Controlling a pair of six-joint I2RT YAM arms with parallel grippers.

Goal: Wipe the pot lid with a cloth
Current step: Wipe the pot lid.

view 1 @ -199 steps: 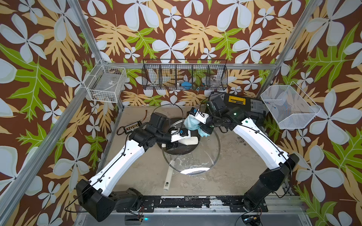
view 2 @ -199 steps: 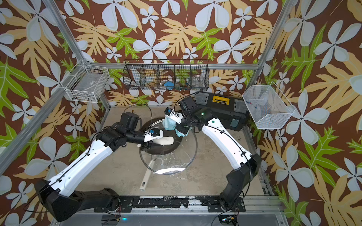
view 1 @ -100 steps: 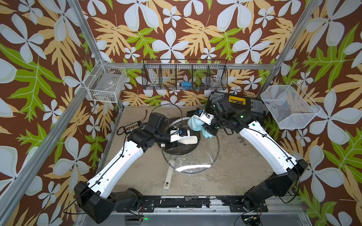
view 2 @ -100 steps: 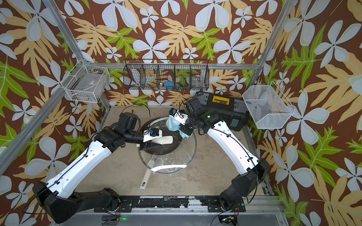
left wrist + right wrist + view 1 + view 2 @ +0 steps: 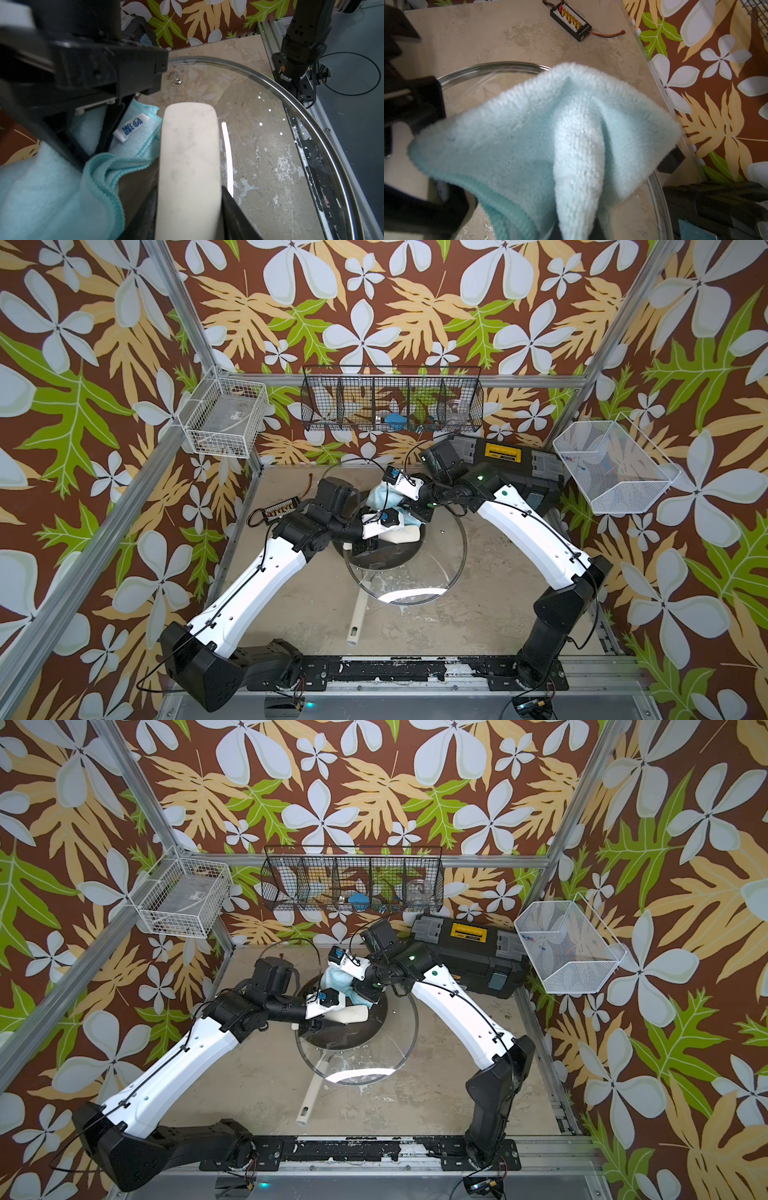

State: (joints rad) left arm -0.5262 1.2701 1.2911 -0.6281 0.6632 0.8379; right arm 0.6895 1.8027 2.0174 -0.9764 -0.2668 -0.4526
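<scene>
The pot lid [image 5: 432, 572] [image 5: 374, 1052], clear glass with a metal rim, hangs tilted over the table. My left gripper [image 5: 374, 541] [image 5: 189, 207] is shut on its cream bar handle [image 5: 401, 536] [image 5: 189, 162], one black finger [image 5: 230, 207] on each side. The light blue cloth [image 5: 384, 499] [image 5: 338, 979] [image 5: 550, 135] lies bunched on the far part of the lid beside the handle, its white tag [image 5: 132, 127] showing. My right gripper [image 5: 399, 504] [image 5: 575, 228] is shut on the cloth, which hides its fingertips.
A dark frying pan [image 5: 382, 558] lies under the lid, its cream handle [image 5: 357, 618] pointing to the front. A black toolbox [image 5: 507, 460] stands at the back right. A connector board [image 5: 278, 510] [image 5: 571, 22] lies at the back left. Wire baskets [image 5: 390, 406] hang on the walls.
My right gripper has carried the cloth to the left over the far part of the lid. The left gripper still holds the handle in about the same place.
</scene>
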